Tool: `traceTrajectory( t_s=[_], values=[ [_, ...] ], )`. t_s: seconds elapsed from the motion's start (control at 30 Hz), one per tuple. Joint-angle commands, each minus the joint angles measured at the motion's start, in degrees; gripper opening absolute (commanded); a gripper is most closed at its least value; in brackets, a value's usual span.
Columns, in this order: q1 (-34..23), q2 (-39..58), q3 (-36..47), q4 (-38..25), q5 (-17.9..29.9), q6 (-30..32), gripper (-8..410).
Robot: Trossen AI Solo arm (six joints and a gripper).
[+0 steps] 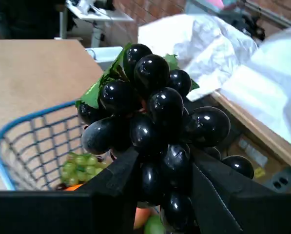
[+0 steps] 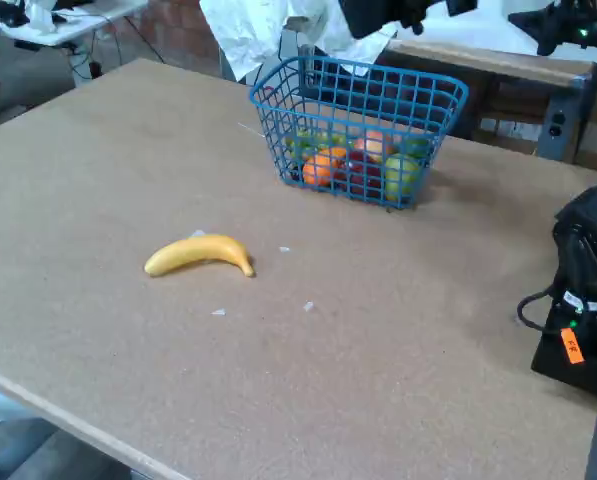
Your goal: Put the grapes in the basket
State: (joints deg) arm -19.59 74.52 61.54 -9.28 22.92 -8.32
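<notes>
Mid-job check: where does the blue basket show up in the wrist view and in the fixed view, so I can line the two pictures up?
Wrist view: the basket sits lower left, below and behind the grapes clamped in the tool.
Fixed view: the basket stands upper centre on the table, beyond the banana.
Shared landmark: the white crumpled sheet behind the basket.

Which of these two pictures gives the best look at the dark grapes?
The wrist view: the grapes fill it, pinched between the black jaws above the basket. In the fixed view the bunch cannot be made out; only a dark shape at the top edge shows.
</notes>
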Motion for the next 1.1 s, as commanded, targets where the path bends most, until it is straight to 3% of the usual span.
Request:
traceTrajectory(
  t_s=[0.0,0.57,0.77,1.07],
  values=[
    [-6.9,3.8,0.0,0.6,-5.7,2.2,-1],
    [-9.5,23.4,0.0,7.7,-10.3,2.7,-1],
    [-9.5,26.0,0.0,8.5,-11.7,4.0,0],
    [-9.5,25.6,0.0,12.2,-19.1,5.5,13]
  ],
)
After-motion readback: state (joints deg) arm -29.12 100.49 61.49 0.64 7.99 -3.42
